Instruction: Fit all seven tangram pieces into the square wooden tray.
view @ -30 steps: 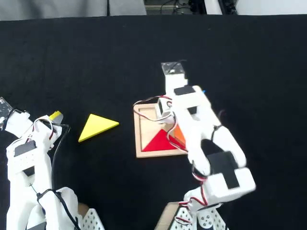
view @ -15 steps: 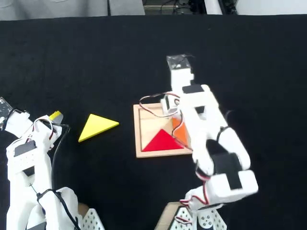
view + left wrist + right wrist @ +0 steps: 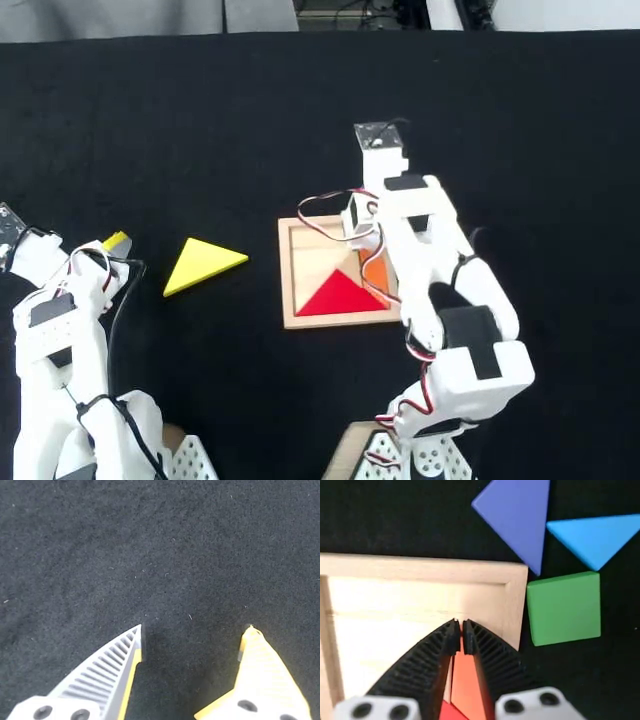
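Being held nearly shut over the orange piece [image 3: 462, 682], the right gripper [image 3: 459, 626] could be snagged on it, jolting the red triangle [image 3: 338, 295] alongside; the left gripper [image 3: 192, 635] is spread wide.

**Two pieces in the tray [image 3: 287, 275], yellow triangle [image 3: 203, 264] outside**

The square wooden tray sits mid-surface [image 3: 150, 120]. A red triangle [image 3: 340, 295] lies along its edge nearest the arm bases, with an orange piece [image 3: 374, 272] beside it, partly under the right arm [image 3: 430, 270] leaning over the tray's right side. The yellow triangle lies apart, between the tray and the left arm [image 3: 60, 330].
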Robot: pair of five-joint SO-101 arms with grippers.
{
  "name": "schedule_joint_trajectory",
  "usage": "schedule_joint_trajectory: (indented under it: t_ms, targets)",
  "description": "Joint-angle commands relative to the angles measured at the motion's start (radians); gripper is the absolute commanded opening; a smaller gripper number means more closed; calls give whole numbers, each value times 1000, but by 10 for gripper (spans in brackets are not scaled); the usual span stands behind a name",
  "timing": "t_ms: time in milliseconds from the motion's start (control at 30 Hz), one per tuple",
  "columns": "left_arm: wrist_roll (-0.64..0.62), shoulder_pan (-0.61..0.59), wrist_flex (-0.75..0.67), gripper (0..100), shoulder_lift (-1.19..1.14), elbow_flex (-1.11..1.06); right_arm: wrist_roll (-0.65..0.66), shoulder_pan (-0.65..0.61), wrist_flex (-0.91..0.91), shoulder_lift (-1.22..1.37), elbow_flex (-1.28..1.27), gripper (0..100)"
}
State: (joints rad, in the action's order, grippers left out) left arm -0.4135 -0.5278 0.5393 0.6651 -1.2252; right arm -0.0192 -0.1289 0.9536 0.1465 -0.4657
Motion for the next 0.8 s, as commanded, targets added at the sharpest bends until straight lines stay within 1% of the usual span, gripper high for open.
schedule_joint_trajectory:
  t_ms: [0, 300, 400, 533, 667, 767]
  targets:
    - [-3, 16, -20, 310, 15, 28, 11, 9, 57, -2, 39, 21]
    - [-3, 16, -20, 310, 15, 28, 3, 11, 97, -134, 35, 21]
    - [-3, 16, -20, 310, 15, 28, 3, 8, 69, -159, 39, 21]
    - [-3, 16, -20, 310, 15, 28, 2, -46, -3, -156, 31, 21]
    - [-3, 16, -20, 310, 15, 28, 2, -109, -14, -125, 38, 21]
    - [-3, 16, -20, 310, 15, 28, 3, -117, -17, -81, 39, 21]
